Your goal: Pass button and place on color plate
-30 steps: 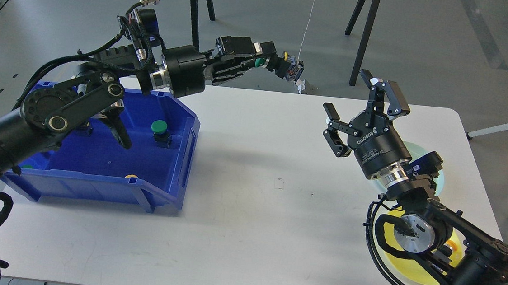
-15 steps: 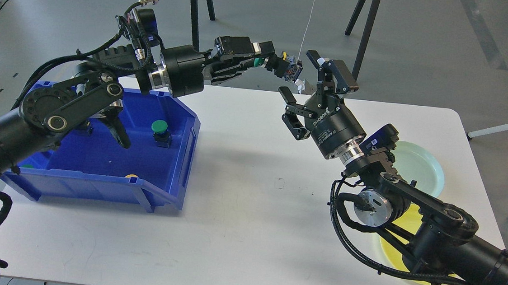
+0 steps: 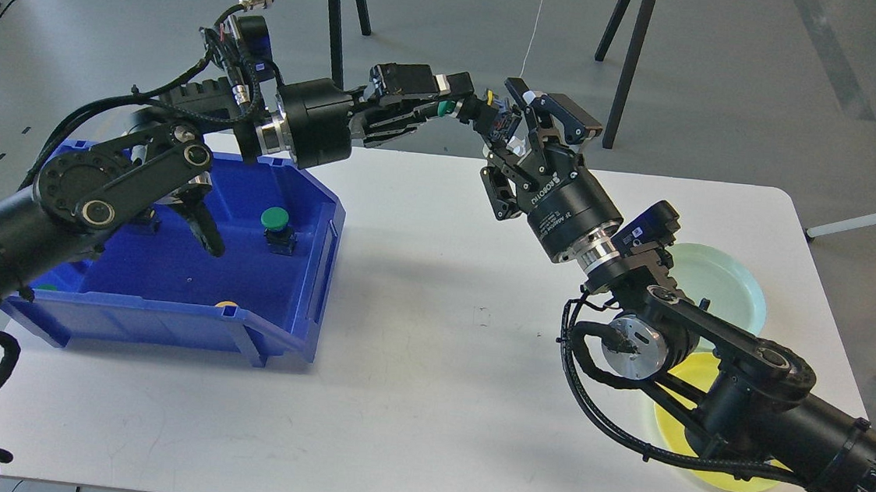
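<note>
Above the tabletop's [image 3: 428,370] far edge, the left gripper [image 3: 449,106] clamps the green button [image 3: 444,108]; the "ROBOTIQ"-marked right gripper [image 3: 521,139] spreads wide beside it.

Your items: green-capped button [image 3: 444,106], black body, lying sideways above the table's 12 o'clock edge; pale green plate [image 3: 732,289], flat at 3 o'clock; yellow plate [image 3: 703,454], flat at 4 o'clock, partly hidden, just beside the green one
</note>
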Available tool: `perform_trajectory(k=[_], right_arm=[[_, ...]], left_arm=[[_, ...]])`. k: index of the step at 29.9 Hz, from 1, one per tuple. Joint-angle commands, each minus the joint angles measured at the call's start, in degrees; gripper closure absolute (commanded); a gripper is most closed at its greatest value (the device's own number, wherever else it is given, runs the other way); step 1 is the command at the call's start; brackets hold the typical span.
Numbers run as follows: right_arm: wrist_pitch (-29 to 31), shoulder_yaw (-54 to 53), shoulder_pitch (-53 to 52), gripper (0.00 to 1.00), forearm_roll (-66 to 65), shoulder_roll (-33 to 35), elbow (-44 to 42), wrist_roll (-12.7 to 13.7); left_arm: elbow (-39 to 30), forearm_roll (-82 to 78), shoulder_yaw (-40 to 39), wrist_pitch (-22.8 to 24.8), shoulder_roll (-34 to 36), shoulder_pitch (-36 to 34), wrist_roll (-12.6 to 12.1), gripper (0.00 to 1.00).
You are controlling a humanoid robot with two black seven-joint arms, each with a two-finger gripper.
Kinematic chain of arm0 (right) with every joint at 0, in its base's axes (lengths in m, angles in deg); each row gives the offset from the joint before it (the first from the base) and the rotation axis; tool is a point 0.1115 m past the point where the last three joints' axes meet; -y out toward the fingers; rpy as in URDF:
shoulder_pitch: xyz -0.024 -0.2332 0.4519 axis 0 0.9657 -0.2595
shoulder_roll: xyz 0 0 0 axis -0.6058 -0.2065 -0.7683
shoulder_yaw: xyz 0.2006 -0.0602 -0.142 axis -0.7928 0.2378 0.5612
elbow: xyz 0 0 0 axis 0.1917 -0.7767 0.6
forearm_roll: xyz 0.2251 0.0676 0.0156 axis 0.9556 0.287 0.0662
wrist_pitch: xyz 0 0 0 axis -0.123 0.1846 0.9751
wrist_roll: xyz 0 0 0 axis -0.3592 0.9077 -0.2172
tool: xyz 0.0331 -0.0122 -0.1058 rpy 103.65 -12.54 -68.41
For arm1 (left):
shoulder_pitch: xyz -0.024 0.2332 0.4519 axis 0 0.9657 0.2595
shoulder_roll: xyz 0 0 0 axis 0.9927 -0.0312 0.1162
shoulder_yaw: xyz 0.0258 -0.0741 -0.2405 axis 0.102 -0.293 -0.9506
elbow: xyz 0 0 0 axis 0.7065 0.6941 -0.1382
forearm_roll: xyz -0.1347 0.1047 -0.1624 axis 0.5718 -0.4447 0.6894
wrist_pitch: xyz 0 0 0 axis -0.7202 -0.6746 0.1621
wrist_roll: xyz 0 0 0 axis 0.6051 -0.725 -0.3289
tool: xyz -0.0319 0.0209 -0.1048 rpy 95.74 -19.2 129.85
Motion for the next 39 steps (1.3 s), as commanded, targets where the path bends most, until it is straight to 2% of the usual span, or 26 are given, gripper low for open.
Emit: perform_trajectory(k=[1, 6, 10, 12, 13, 15, 17, 20, 25, 29, 32, 35, 39], right_arm=[[0.1, 1.3, -0.8, 0.61, -0.1, 0.0, -0.2, 0.0], [0.3, 2.0, -0.9, 0.88, -0.4, 0.0, -0.2, 0.0], [0.3, 2.1, -0.9, 0.94, -0.4, 0.0, -0.2, 0.0], [0.3, 2.1, -0.9, 0.96, -0.4, 0.1, -0.2, 0.0], [0.3, 2.1, -0.9, 0.96, -0.4, 0.1, -0.2, 0.0], [0.0, 2.1, -0.9, 0.96, -0.3, 0.1, -0.2, 0.0], [0.0, 2.1, -0.9, 0.97, -0.3, 0.0, -0.6, 0.0], [0.0, 2.0, -0.5, 0.98, -0.2, 0.0, -0.9, 0.0], [-1.1, -0.8, 1.9, 0.99, 0.1, 1.1, -0.6, 0.0], [-4.1, -11.9, 9.8, 0.99, 1.4, 2.3, -0.7, 0.0], [-6.1, -20.9, 17.5, 0.99, 9.1, 2.4, -0.8, 0.0], [-9.7, -26.6, 22.4, 0.99, 14.4, 2.4, -1.0, 0.0], [-15.5, -28.4, 24.6, 0.99, 19.8, 2.3, -3.4, 0.0]], left_arm=[[0.0, 0.0, 0.0, 0.0, 0.0, 0.0, 0.0, 0.94], [0.0, 0.0, 0.0, 0.0, 0.1, 0.0, 0.0, 0.94], [0.0, 0.0, 0.0, 0.0, 0.2, 0.0, 0.0, 0.91], [0.0, 0.0, -0.4, 0.0, 0.1, 0.0, 0.0, 0.78], [0.2, 0.2, -0.7, 0.0, -0.1, 0.0, 0.0, 0.65], [0.1, 0.2, -0.8, 0.0, -0.1, 0.0, 0.0, 0.52], [0.1, 0.7, -1.1, 0.0, 0.0, 0.1, 0.0, 0.31], [0.1, 0.8, -1.6, 0.0, -0.1, 0.2, 0.0, 0.23], [0.2, 0.8, -1.6, 0.0, -0.1, 0.2, 0.0, 0.20], [0.1, 0.9, -1.6, 0.0, -0.1, 0.2, 0.0, 0.20], [0.2, 0.9, -1.6, 0.0, -0.1, 0.3, 0.0, 0.20], [0.2, 0.9, -1.6, 0.0, -0.2, 0.3, 0.0, 0.20], [0.4, 0.9, -1.6, 0.0, -0.3, 0.3, 0.0, 0.20]])
